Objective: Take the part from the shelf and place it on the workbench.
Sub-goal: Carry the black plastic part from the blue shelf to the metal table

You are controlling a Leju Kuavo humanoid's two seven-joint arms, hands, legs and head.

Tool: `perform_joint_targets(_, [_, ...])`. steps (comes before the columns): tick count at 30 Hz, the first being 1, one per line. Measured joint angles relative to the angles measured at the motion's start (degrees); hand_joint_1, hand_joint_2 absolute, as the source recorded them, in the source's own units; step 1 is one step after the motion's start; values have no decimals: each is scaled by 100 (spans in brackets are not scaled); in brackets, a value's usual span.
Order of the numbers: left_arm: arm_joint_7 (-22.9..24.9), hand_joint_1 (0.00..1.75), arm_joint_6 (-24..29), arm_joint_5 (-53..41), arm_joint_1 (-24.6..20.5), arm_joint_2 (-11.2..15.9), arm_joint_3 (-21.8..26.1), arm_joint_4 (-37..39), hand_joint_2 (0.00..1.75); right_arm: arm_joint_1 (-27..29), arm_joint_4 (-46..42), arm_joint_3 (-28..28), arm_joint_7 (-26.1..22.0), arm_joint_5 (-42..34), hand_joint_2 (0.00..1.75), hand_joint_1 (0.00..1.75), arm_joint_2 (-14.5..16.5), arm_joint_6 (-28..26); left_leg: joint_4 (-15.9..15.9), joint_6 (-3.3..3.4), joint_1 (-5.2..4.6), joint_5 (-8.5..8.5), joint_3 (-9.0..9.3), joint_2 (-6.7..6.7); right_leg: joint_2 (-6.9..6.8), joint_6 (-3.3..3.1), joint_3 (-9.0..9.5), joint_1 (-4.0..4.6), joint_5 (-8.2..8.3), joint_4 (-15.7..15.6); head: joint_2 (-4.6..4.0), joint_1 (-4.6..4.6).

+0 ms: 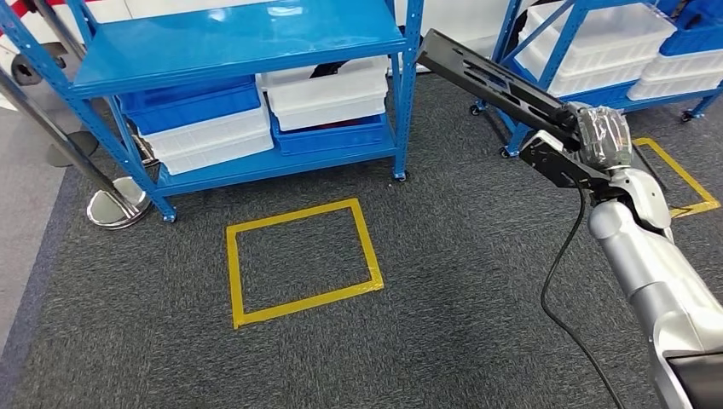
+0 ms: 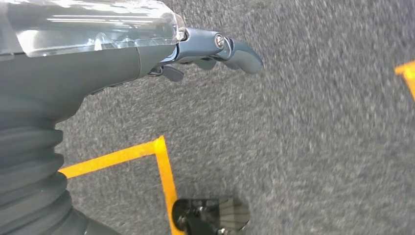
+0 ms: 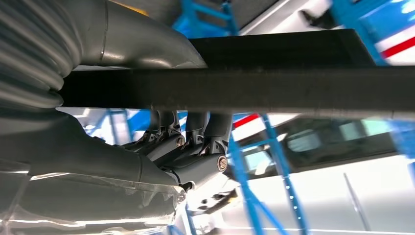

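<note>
The part is a long black metal bar with holes, slanting up and to the left in front of the blue shelf. My right hand grips it near its lower end, out at the right of the head view. In the right wrist view the bar runs across the picture, with my fingers wrapped round it from one side and the thumb on the other. My left hand hangs over the grey carpet, its fingers loosely stretched out and holding nothing.
A blue shelf with white and blue bins stands ahead on the left, and a second one at the back right. A yellow tape square marks the carpet. A chrome post base sits at the left. A black cable hangs beside my right arm.
</note>
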Motion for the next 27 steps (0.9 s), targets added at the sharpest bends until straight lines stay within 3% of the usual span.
perform_joint_targets(1, [37,0,-15,-12,4,-1,-11,0,175,6,-1,-19,1,-1,175,175,-27,5,53,-25,16,-62,-21,-62,57,-39,-16,-1,16,1,0,0])
perform_joint_targets(3, [119,0,-35,-43,22,-3,-38,0,175,24,-4,-43,-3,17,175,175,-48,-16,459,-55,44,-363,-182,-314,174,-110,-43,-3,53,-11,0,-1])
perform_joint_targets(5, [193,0,-37,-66,59,-2,-73,0,175,106,-23,-58,0,62,175,175,-57,-43,1220,-34,39,-752,-497,-503,309,-153,-74,24,80,-10,0,-1])
perform_joint_targets(6, [225,0,-36,-75,79,-2,-91,0,175,179,-41,-72,4,85,175,175,-65,-48,1535,-12,28,-856,-632,-529,385,-168,-85,46,91,-9,0,-1])
perform_joint_targets(7, [247,0,-35,-81,96,-1,-108,0,175,271,-69,-92,7,101,175,175,-84,-45,1665,27,10,-847,-690,-546,467,-180,-91,73,100,-9,0,0])
perform_joint_targets(8, [263,0,-34,-83,107,-1,-123,0,175,360,-100,-120,9,109,175,175,-112,-37,1568,81,-13,-728,-649,-567,547,-187,-93,101,108,-8,0,0])
perform_joint_targets(9, [273,0,-32,-82,112,-1,-134,0,175,439,-134,-156,9,111,175,175,-143,-27,1261,155,-41,-524,-515,-627,623,-191,-93,125,116,-8,0,0])
perform_joint_targets(11, [285,0,-27,-74,121,14,-145,4,175,541,-191,-245,4,110,175,175,-205,-15,517,333,-76,-174,-194,-926,755,-185,-104,147,140,-11,0,1])
perform_joint_targets(12, [279,0,-27,-66,128,23,-147,7,175,575,-214,-290,0,110,175,175,-234,-13,266,390,-87,-89,-80,-1054,821,-165,-120,133,159,-14,0,1])
perform_joint_targets(13, [266,0,-33,-54,132,32,-147,9,175,619,-242,-330,-5,112,175,175,-262,-10,144,424,-92,-73,-24,-1127,889,-134,-139,107,183,-22,0,0])
perform_joint_targets(15, [230,0,-51,-34,127,31,-148,10,175,741,-320,-398,-11,124,175,175,-352,-2,17,409,-96,-39,34,-1021,1028,-45,-165,71,243,-68,0,-4])
perform_joint_targets(16, [217,0,-61,-28,118,26,-148,9,175,803,-361,-434,-15,131,175,175,-401,3,-68,390,-84,5,62,-946,986,-18,-185,73,242,-71,0,-2])
perform_joint_targets(18, [192,0,-81,-26,114,13,-148,8,175,852,-420,-501,-7,145,175,175,-498,2,-236,358,-51,106,104,-785,670,22,-332,90,45,189,0,5])
perform_joint_targets(20, [164,0,-110,-28,130,11,-150,9,175,861,-462,-538,39,192,175,175,-540,-1,-287,350,-45,141,104,-616,344,84,-636,54,-329,864,0,10])
perform_joint_targets(22, [150,0,-147,-30,140,3,-154,9,175,909,-497,-557,130,287,175,175,-559,30,-274,331,-40,132,97,-438,256,165,-822,-5,-486,1342,0,10])
perform_joint_targets(23, [151,0,-166,-28,137,-5,-155,9,175,930,-504,-566,193,361,175,175,-573,69,-257,313,-34,119,92,-354,228,200,-757,-32,-412,1278,0,11])
perform_joint_targets(25, [175,0,-186,-19,130,-18,-157,9,175,900,-494,-574,326,562,175,175,-595,177,-182,248,-22,69,75,-201,57,257,-351,-62,-122,600,0,11])
perform_joint_targets(27, [218,0,-189,-3,125,-14,-158,10,175,754,-422,-566,445,787,175,175,-579,258,-94,163,-49,-2,50,-62,-166,232,-29,-42,38,36,0,10])
